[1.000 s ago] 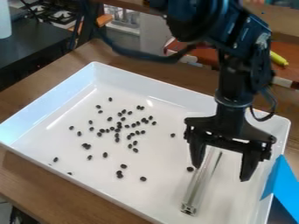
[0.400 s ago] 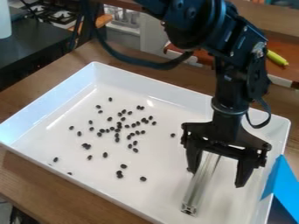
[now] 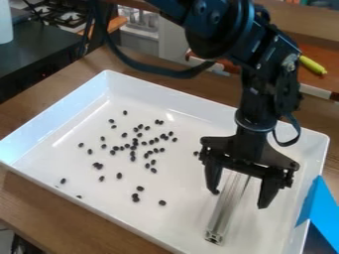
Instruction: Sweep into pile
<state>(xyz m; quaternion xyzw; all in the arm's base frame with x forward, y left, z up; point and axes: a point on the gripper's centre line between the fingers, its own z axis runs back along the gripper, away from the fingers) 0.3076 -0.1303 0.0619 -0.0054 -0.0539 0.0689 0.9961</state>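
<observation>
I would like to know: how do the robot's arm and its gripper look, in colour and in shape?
The arm is black, with bulky rounded joints and a thick dark cable looping beside it. The gripper is black too: a wide crossbar with two tapering fingers.

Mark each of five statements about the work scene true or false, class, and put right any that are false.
1. The gripper hangs over the white tray. True.
2. The small dark pieces form one neat pile. False: they lie scattered, some in a loose cluster.
3. A silvery bar lies in the tray. True.
4. The gripper's fingers are pressed together. False: they stand apart.
5. A blue object shows at the tray's right side in the picture. True.
</observation>
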